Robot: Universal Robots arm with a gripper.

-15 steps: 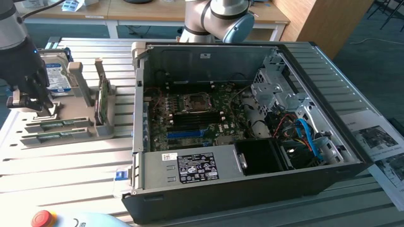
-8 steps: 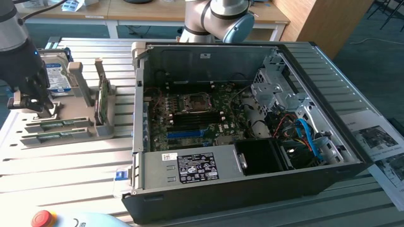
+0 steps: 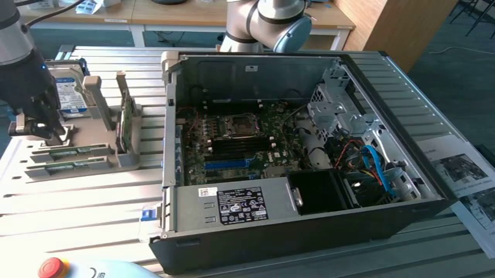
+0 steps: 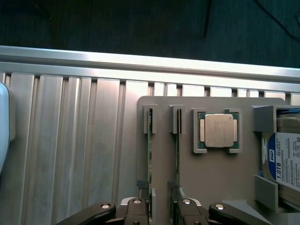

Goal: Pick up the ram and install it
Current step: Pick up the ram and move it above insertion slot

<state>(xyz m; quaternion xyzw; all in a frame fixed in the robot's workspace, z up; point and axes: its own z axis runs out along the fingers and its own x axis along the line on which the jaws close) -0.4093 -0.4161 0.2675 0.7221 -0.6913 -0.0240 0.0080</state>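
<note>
Where the ribbed aluminium table (image 4: pixel 70 154) meets dark floor (image 4: pixel 140 23), the gripper (image 4: pixel 161 207) hangs, fingers apart, empty. Near that edge stand two ram sticks (image 4: pixel 149 159), one processor (image 4: pixel 217 131), one hard drive (image 4: pixel 287 161).

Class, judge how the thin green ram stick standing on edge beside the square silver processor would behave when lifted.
The thin green ram stick looks like a narrow flat board, so it is probably stiff and light. It stands on edge, held at its ends by slots of the grey holder, so it would likely tip once freed.
</note>
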